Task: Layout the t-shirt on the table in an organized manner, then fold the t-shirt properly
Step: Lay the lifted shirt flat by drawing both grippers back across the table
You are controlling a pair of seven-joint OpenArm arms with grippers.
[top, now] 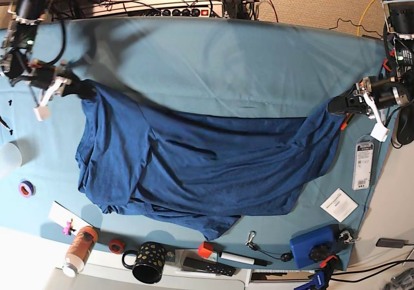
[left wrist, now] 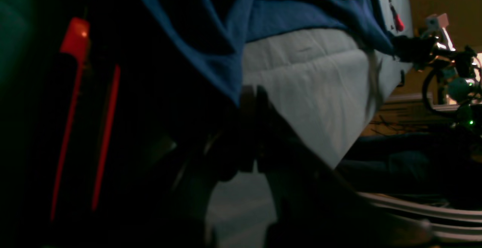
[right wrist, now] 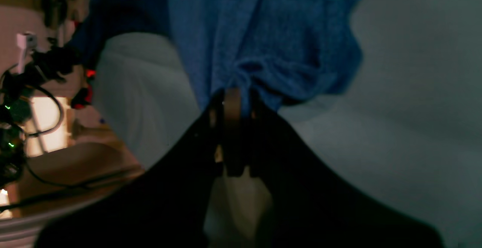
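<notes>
The dark blue t-shirt (top: 207, 167) is stretched across the teal table (top: 226, 63), its upper edge pulled taut between both grippers and its body bunched in folds toward the near edge. At the base view's right edge, my left gripper (top: 337, 103) is shut on one end of the shirt. The left wrist view shows the pinch (left wrist: 250, 93), with cloth (left wrist: 211, 33) draping over it. My right gripper (top: 84, 89) holds the opposite end at the base view's left. Its closed tips (right wrist: 233, 97) clamp a gathered bunch of fabric (right wrist: 263, 33) above the table (right wrist: 395, 127).
Along the near edge stand a black spotted mug (top: 147, 262), a bottle (top: 79, 249), a marker (top: 236, 258), a remote (top: 207, 265) and a blue box (top: 312, 247). A tape roll (top: 26, 188) and white cup (top: 8, 157) sit left; a card (top: 339, 204) and package (top: 363, 165) right.
</notes>
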